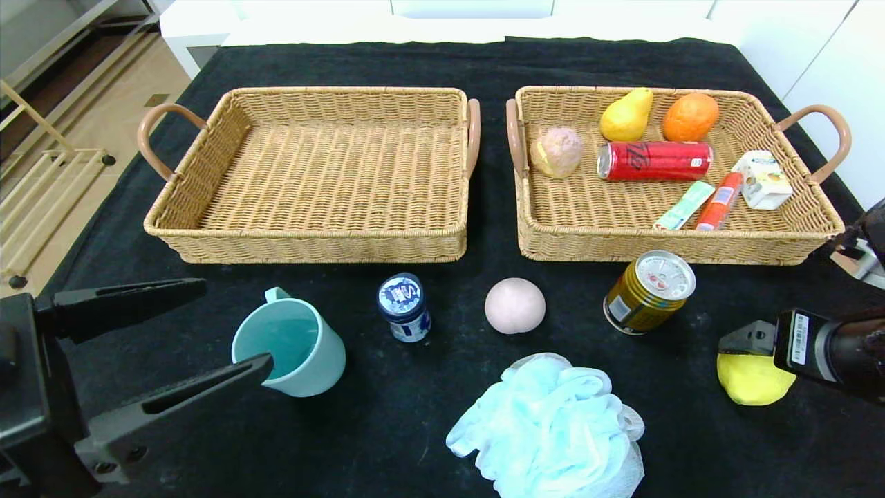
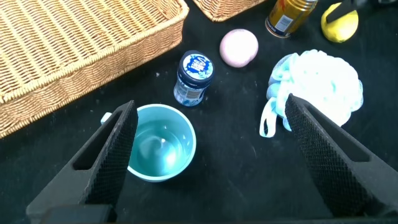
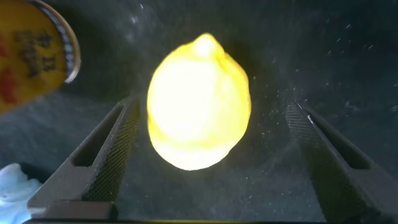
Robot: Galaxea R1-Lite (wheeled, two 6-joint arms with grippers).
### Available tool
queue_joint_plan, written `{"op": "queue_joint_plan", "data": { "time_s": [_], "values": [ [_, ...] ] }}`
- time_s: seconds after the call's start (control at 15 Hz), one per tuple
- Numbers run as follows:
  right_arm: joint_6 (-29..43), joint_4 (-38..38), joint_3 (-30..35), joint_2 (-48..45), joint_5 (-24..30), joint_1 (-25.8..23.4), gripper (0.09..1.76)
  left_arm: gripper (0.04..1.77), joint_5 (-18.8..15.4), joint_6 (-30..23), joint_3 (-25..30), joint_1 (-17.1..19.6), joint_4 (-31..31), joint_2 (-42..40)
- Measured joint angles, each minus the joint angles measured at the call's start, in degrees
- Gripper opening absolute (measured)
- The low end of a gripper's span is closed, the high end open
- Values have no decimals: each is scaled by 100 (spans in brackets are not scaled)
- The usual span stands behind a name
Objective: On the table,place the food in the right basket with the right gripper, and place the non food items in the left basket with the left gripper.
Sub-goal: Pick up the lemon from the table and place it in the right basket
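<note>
Right gripper (image 3: pixel 208 155) is over the lemon (image 3: pixel 199 102) at the table's near right edge, jaws spread wide, one finger (image 3: pixel 102 158) on each side of the fruit, neither touching it. Left gripper (image 1: pixel 228 325) hangs at near left, jaws wide and empty, lower finger tip in front of the teal mug (image 1: pixel 290 346).

Writing: the red can (image 1: pixel 655 160) lying on its side in the right basket (image 1: pixel 677 238) has black script, only partly legible. The gold can (image 1: pixel 648 290) on the table just in front of that basket shows red characters in the right wrist view, which I can't read. The small blue jar (image 1: pixel 404 306) has a printed lid, text too small. Carton (image 1: pixel 762 180), orange tube (image 1: pixel 719 200) and green sachet (image 1: pixel 684 205) in the right basket carry labels, unreadable.

Also in the right basket: pear (image 1: pixel 626 114), orange (image 1: pixel 690 116), a pale round fruit (image 1: pixel 557 152). Left basket (image 1: pixel 311 238) holds nothing. On the table: pink ball (image 1: pixel 515 306) between jar and gold can, blue bath sponge (image 1: pixel 553 425) nearest the robot.

View differences: only the head view shows the basket contents. The left wrist view shows the mug's inside, nothing in it, and the jar lid from above. The right wrist view alone shows the finger gaps either side of the lemon; in the head view the arm covers part of it.
</note>
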Motion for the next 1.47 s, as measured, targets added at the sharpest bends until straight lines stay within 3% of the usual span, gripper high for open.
{"op": "queue_joint_plan", "data": {
  "time_s": [0.47, 1.0, 1.2, 1.27, 1.47],
  "values": [
    [5, -501, 199, 135, 247, -77, 171, 172, -2, -10, 1, 6, -2, -22],
    [2, -557, 262, 291, 280, -166, 171, 172, -2, -2, 6, 9, 0, -55],
    [2, -568, 268, 322, 280, -168, 124, 172, -6, 11, 1, 89, -2, -63],
    [0, -578, 271, 339, 282, -168, 115, 172, -6, 11, 1, 106, -2, -63],
    [-6, -590, 277, 378, 271, -162, 111, 172, -11, 23, -2, 122, -5, -63]
  ]
}}
